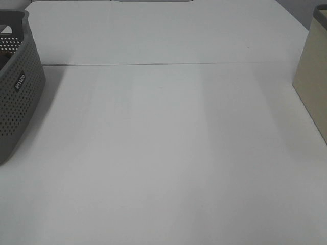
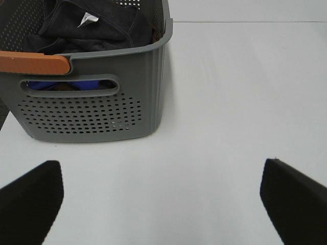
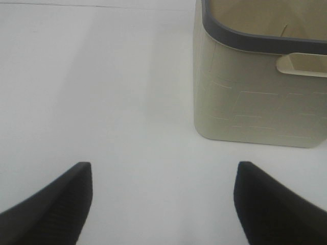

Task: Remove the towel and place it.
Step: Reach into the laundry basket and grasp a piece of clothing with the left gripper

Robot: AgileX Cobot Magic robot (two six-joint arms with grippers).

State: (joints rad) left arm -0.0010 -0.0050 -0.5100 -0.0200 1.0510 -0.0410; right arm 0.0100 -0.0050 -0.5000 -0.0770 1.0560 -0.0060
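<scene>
The towel (image 2: pixel 97 25) lies bunched in the basket (image 2: pixel 92 112) at the left. Your left gripper (image 2: pixel 161 168) hangs outside it, jaws wide; the right gripper (image 3: pixel 164 166), also wide, faces the bin (image 3: pixel 245 102). Bring the left over the rim, drop onto the highest fold, and pinch deep.

Lab-like setup, plain white table (image 1: pixel 163 153), grey basket (image 1: pixel 23 97) (beige bin (image 1: pixel 311 76) opposite)

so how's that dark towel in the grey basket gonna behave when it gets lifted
Probably floppy: the towel lies crumpled in soft folds inside the basket, so it should sag and trail from any pinch. The cloth looks matte and thick, so likely grippy, not slippery. It may drag on the basket's rim coming out.
</scene>
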